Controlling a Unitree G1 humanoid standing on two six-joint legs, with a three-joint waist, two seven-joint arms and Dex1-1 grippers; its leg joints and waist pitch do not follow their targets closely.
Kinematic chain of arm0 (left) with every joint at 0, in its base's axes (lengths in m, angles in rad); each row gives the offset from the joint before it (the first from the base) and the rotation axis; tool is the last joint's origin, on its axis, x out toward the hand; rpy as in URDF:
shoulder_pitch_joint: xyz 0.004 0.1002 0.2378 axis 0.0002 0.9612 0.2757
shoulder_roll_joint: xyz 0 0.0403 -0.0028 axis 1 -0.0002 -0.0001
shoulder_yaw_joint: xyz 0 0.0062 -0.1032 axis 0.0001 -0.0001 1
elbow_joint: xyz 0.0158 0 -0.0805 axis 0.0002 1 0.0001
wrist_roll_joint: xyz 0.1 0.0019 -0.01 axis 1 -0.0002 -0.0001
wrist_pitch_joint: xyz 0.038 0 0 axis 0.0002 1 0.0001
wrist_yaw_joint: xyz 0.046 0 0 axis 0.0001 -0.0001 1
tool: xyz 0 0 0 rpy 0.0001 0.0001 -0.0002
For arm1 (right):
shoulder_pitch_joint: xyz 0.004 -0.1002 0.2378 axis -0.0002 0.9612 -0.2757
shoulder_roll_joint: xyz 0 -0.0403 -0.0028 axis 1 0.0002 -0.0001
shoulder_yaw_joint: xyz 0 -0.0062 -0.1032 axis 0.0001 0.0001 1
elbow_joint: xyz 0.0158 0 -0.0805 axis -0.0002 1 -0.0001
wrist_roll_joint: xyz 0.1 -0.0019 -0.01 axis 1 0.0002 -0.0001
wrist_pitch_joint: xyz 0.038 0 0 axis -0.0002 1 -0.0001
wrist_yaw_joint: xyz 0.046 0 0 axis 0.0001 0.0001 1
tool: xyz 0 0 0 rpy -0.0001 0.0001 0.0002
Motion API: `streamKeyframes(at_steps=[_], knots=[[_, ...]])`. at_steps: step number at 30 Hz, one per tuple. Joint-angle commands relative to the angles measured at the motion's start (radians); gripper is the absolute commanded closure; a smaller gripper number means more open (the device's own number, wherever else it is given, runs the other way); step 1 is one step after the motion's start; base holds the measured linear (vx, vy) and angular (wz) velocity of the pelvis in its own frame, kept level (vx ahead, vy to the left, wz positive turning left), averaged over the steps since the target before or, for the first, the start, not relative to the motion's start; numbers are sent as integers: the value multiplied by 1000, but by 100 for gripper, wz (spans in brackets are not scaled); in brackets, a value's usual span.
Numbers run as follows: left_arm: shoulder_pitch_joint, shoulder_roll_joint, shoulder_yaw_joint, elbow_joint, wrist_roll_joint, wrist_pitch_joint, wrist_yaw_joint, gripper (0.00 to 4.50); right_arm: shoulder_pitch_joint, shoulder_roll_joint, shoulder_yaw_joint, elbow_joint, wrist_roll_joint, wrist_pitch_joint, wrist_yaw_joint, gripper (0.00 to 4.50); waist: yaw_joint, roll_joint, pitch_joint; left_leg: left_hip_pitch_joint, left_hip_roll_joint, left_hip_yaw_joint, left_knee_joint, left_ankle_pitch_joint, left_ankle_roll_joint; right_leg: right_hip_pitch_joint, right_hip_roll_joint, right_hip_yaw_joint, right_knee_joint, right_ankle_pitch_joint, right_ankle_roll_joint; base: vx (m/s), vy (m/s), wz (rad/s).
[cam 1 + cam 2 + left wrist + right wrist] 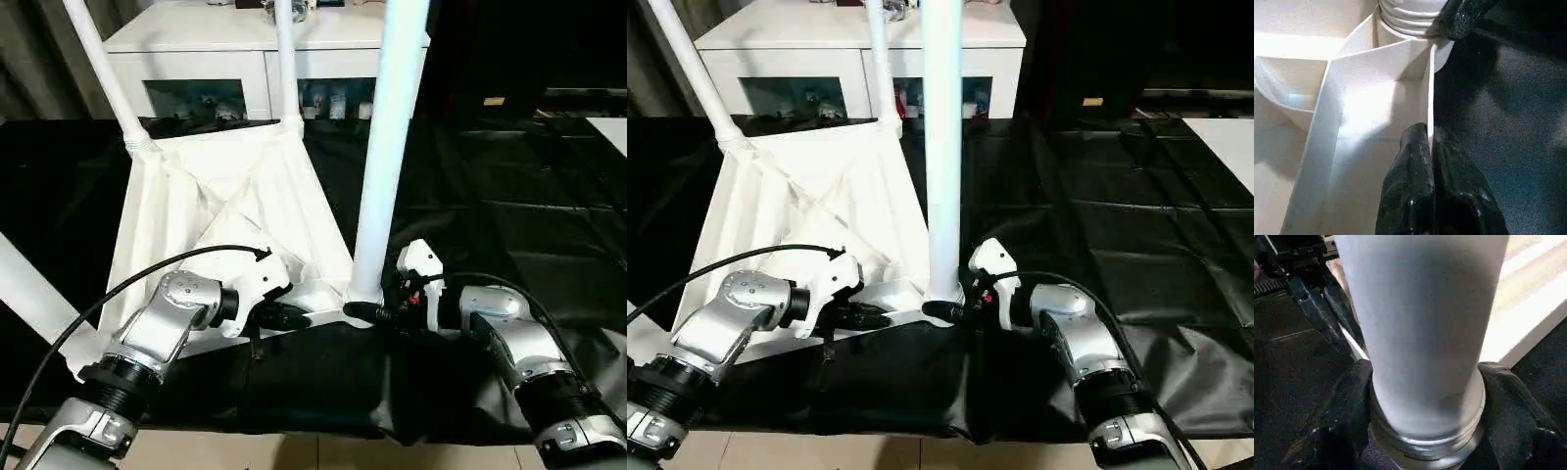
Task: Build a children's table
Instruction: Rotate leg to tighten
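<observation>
The children's table lies upside down on black cloth, its ribbed white underside (245, 196) facing up. Legs stand in the two far corner sockets (103, 69) (286, 59), and another leg (29, 294) slants off at the near left. The near right leg (387, 147) stands upright in its corner socket. My right gripper (1425, 369) hugs this leg's threaded base, one black finger pressed on each side. My left gripper (1429, 131) is shut on the top's thin near rim (1431, 88), just left of that socket.
A white cabinet (196, 44) with dark glass doors stands behind the table. Wrinkled black cloth (509, 196) covers the work surface to the right. A flat white board (612, 127) shows at the far right edge. The cloth's front edge (323, 426) hangs near my forearms.
</observation>
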Motion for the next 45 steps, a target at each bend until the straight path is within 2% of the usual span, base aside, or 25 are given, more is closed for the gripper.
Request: streamKeyframes(at_steps=[1, 6, 7, 8, 9, 10, 11, 12, 14, 16, 20, 21, 24, 26, 28, 29, 31, 32, 33, 35, 37, 38, 39, 40, 45], knots=[[2, -25, -14, 15, 15, 9, 35, 450, -18, 25, -15, 40, -15, 22, -85, 172, -2, -14, -60, 12, 53, -22, -79, -211, 55, 45, -40, 36, -49, -208, -255, 0, 0, 0], [-46, -107, 15, 120, 58, 27, 215, 450, -27, 96, -64, 90, -46, 48, -319, 177, -14, -19, -52, 24, 50, -27, -89, -314, -4, 37, -40, 36, -72, -383, -198, 0, 0, 0], [-61, -130, 25, 150, 65, 37, 265, 450, -28, 117, -78, 99, -52, 61, -383, 178, -17, -26, -51, 22, 49, -29, -90, -327, -11, 37, -41, 36, -74, -407, -184, 0, 0, 0], [-99, -183, 53, 216, 76, 57, 385, 450, -32, 158, -103, 117, -69, 77, -514, 178, -17, -31, -51, 22, 49, -30, -91, -333, -12, 36, -42, 36, -75, -419, -178, 0, 0, 0], [-106, -194, 59, 229, 77, 61, 408, 450, -32, 166, -108, 120, -72, 80, -537, 178, -20, -31, -49, 22, 47, -28, -91, -336, -13, 33, -40, 36, -78, -435, -171, 0, 0, 0], [-138, -238, 83, 283, 80, 72, 502, 450, -33, 194, -117, 132, -91, 86, -633, 178, -20, -34, -49, 31, 44, -29, -89, -358, -24, 26, -40, 33, -88, -489, -149, 0, 0, 0], [-146, -247, 89, 295, 80, 70, 526, 450, -34, 200, -119, 137, -97, 85, -657, 178, -20, -34, -50, 31, 44, -30, -88, -362, -23, 25, -42, 34, -89, -500, -144, 0, 0, 0], [-184, -295, 120, 366, 84, 55, 648, 450, -41, 224, -121, 168, -143, 76, -800, 178, -21, -32, -46, 29, 43, -31, -90, -372, -20, 22, -41, 33, -94, -525, -131, 0, 0, 0], [-198, -311, 125, 392, 91, 40, 689, 450, -45, 233, -122, 181, -163, 66, -860, 178, -18, -37, -47, 36, 40, -32, -88, -398, -23, 17, -41, 29, -103, -568, -107, 0, 0, 0], [-219, -336, 124, 434, 102, 3, 732, 450, -54, 254, -121, 203, -169, 51, -894, 178, -19, -40, -46, 26, 40, -36, -92, -401, -5, 21, -44, 27, -106, -583, -85, 0, 0, 0], [-226, -346, 110, 444, 108, -20, 710, 450, -55, 273, -115, 203, -159, 26, -855, 180, -17, -41, -47, 22, 40, -37, -93, -402, 9, 22, -45, 28, -105, -568, -80, 0, 0, 0], [-218, -336, 98, 420, 109, -18, 658, 450, -44, 276, -131, 168, -119, 7, -781, 180, -16, -41, -48, 20, 41, -37, -94, -399, 15, 24, -47, 29, -104, -558, -82, 0, 0, 0], [-206, -311, 79, 400, 111, -9, 600, 450, -45, 258, -121, 145, -102, -17, -725, 110, -11, -40, -51, 13, 44, -35, -96, -355, 29, 29, -48, 32, -95, -491, -105, 0, 0, 0], [-165, -265, 47, 330, 106, -10, 493, 450, -58, 217, -114, 146, -74, -2, -620, 104, -10, -40, -50, 4, 45, -37, -96, -347, 36, 36, -49, 31, -90, -472, -112, 0, 0, 0], [-151, -249, 38, 308, 103, -15, 457, 450, -62, 205, -111, 146, -59, 6, -576, 83, -32, -35, -50, -25, 45, -49, -103, -333, 35, 59, -50, 22, -82, -468, -103, 0, 0, 0], [-129, -225, 26, 273, 92, -29, 398, 450, -65, 183, -105, 139, -40, 15, -510, 83, -30, -33, -51, -19, 45, -49, -102, -335, 33, 56, -51, 21, -85, -474, -103, 7, -13, -23], [-117, -212, 22, 257, 86, -41, 362, 450, -67, 172, -102, 135, -30, 18, -471, 83, -28, -34, -52, 4, 48, -44, -95, -354, 27, 36, -51, 31, -89, -450, -143, 0, 0, 0], [-94, -181, 9, 221, 78, -70, 303, 450, -64, 136, -80, 124, -32, 7, -393, 83, -27, -34, -52, 5, 47, -41, -93, -351, 28, 36, -49, 32, -88, -440, -154, 0, 0, 0], [-71, -153, 4, 183, 61, -84, 245, 450, -58, 103, -65, 110, -26, 9, -311, 83, -24, -38, -55, 1, 50, -41, -93, -324, 35, 45, -48, 33, -78, -385, -174, 0, 0, 0], [-31, -105, -3, 113, 16, -111, 127, 450, -43, 45, -37, 83, -19, -9, -173, 83, -18, -34, -53, 5, 54, -37, -92, -310, 48, 42, -48, 34, -74, -351, -196, 0, 0, 0], [-8, -68, -8, 59, -20, -90, 50, 450, -33, 17, -22, 60, -9, -10, -93, 83, -10, -28, -59, 16, 56, -25, -84, -246, 64, 38, -41, 38, -60, -220, -246, 61, -25, 10], [-1, -51, -13, 40, -30, -78, 24, 450, -28, 7, -15, 50, -5, -10, -63, 83, -7, -27, -59, 17, 57, -23, -83, -228, 68, 38, -38, 36, -55, -189, -258, 59, -18, 9], [-1, -51, -13, 40, -30, -78, 24, 450, -28, 7, -15, 50, -5, -10, -63, 83, -5, -27, -64, 7, 58, -21, -78, -164, 83, 49, -38, 33, -39, -110, -278, 0, 0, 0], [7, -33, -19, 22, -39, -63, 0, 450, -25, 0, -9, 43, 2, -8, -31, 83, 1, -22, -66, 10, 60, -20, -76, -127, 94, 46, -35, 31, -33, -62, -291, 0, 0, 0], [25, -1, -24, -13, -48, -43, -44, 450, -23, -3, 6, 33, 21, -6, 36, 83, 7, -24, -65, 13, 58, -17, -74, -124, 97, 46, -35, 31, -29, -44, -303, 0, 0, 0]])
